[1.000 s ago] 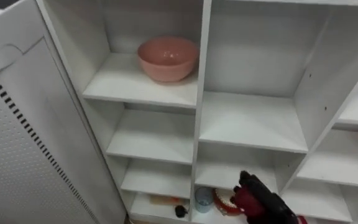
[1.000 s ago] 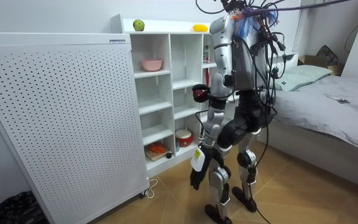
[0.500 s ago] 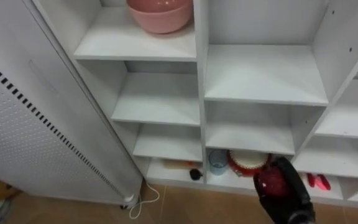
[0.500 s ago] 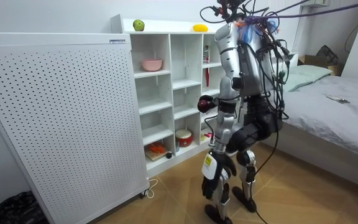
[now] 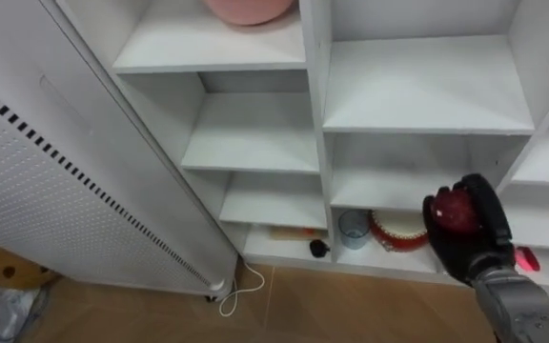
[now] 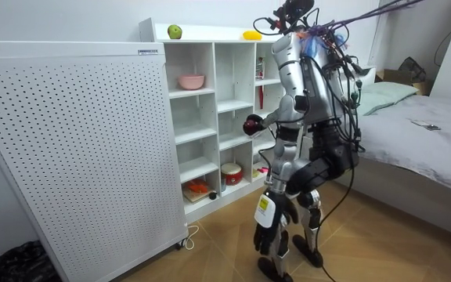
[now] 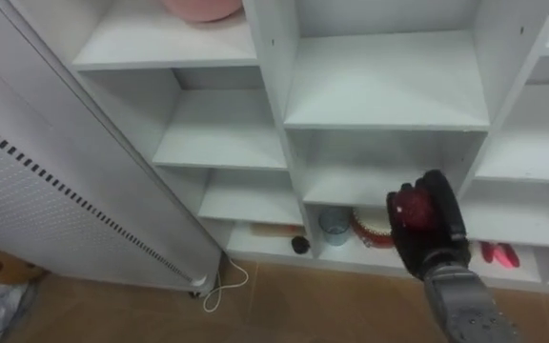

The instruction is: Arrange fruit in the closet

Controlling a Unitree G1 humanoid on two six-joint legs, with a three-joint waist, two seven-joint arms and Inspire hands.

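Note:
My right hand [image 5: 485, 227] is shut on a dark red fruit [image 5: 454, 211], held in the air in front of the lower middle shelves of the white closet [image 5: 417, 90]. The room view shows the same fruit [image 6: 250, 125] at waist height, just short of the middle column of shelves. A pink bowl [image 6: 192, 81] sits on an upper left shelf. On the closet's top lie a green apple [image 6: 174, 31] and a yellow fruit [image 6: 251, 34]. My left hand [image 6: 265, 232] hangs relaxed at my side.
The bottom shelf holds a red-and-white drum [image 5: 398, 231], a blue cup [image 5: 354, 227], a small dark thing [image 5: 319, 249] and a red item [image 5: 525, 257]. A white perforated panel [image 5: 46, 191] stands at the left. A bed [image 6: 421, 125] lies behind me.
My right hand has come down and reached towards the closet with the fruit. My view has dropped towards the lower shelves and the floor. I have shifted slightly and lean further forward.

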